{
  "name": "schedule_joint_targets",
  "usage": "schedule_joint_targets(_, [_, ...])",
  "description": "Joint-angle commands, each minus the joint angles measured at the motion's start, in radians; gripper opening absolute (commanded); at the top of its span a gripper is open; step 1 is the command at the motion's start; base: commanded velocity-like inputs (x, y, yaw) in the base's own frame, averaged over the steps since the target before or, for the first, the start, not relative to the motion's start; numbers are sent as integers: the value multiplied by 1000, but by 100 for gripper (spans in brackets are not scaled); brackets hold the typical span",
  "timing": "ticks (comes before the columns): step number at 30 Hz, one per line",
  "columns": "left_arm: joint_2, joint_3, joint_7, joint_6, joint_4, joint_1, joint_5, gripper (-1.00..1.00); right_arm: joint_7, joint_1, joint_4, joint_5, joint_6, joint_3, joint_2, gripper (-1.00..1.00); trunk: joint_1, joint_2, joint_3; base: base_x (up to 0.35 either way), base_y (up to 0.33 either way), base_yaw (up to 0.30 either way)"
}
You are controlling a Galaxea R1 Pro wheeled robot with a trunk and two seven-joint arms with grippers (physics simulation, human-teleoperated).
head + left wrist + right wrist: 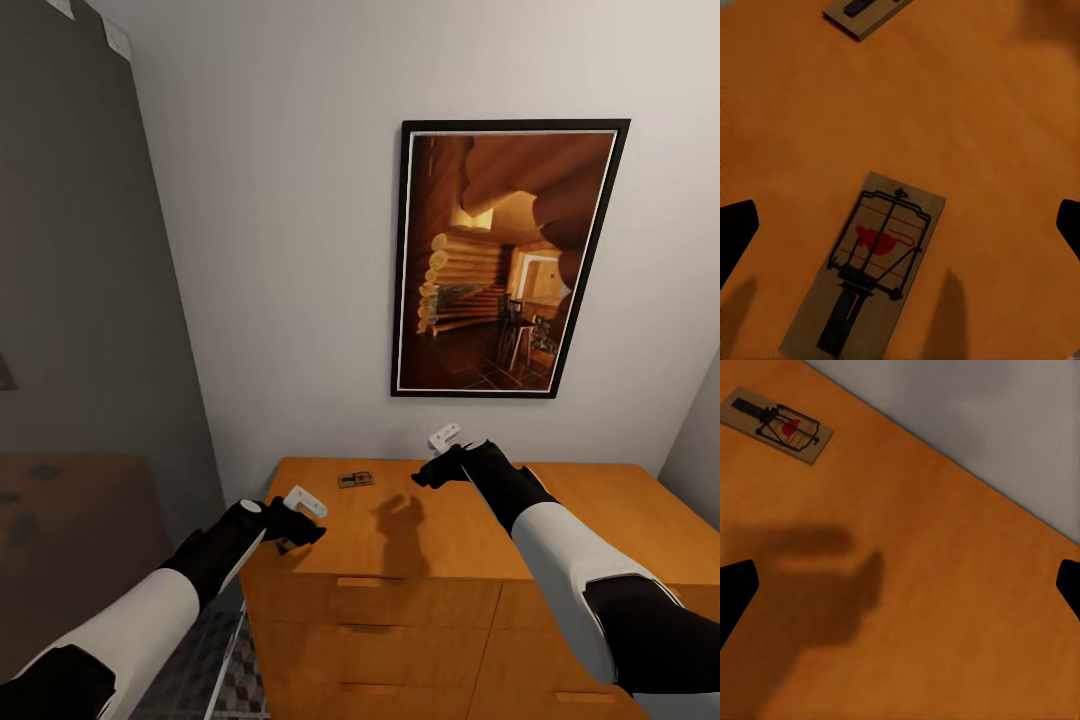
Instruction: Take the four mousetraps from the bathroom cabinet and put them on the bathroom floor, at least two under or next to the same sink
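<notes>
The orange-brown cabinet (400, 545) stands against the wall in front of me. One mousetrap (355, 480) lies near the back of its top, also seen in the right wrist view as a mousetrap (776, 424). A second mousetrap (866, 266), a tan board with a dark wire frame and a red mark, lies directly below my left gripper (900, 229), which hovers open over the cabinet's front left corner (300, 525). The first mousetrap (862, 11) sits further back. My right gripper (425, 475) is open above bare cabinet top (945, 607), holding nothing.
A framed picture (505, 260) hangs on the white wall behind the cabinet. A grey wall (80, 300) closes the left side. A strip of patterned bathroom floor (225, 680) shows left of the cabinet's drawer fronts (370, 655).
</notes>
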Motion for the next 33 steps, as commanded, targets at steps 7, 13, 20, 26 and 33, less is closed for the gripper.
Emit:
schedule_joint_targets(7, [17, -2, -4, 1, 8, 0, -4, 100, 6, 0, -2, 11, 3, 1, 0, 100, 0, -1, -1, 0, 0, 0])
schedule_joint_targets(13, [36, -2, -3, -2, 24, 0, -4, 100, 6, 0, -2, 11, 4, 1, 0, 100, 0, -1, -1, 0, 0, 0])
schedule_joint_targets(20, [41, -2, -1, -52, 86, 0, -5, 100, 6, 0, -1, 12, 4, 1, 0, 100, 0, -1, -1, 0, 0, 0])
schedule_joint_targets(26, [59, -1, 0, -90, 104, 0, -5, 100, 6, 0, 13, 12, 3, 1, 0, 100, 0, -1, -1, 0, 0, 0])
schedule_joint_targets(33, [61, -3, 0, -102, 108, 0, -4, 100, 6, 0, 24, 11, 3, 1, 0, 100, 0, -1, -1, 0, 0, 0])
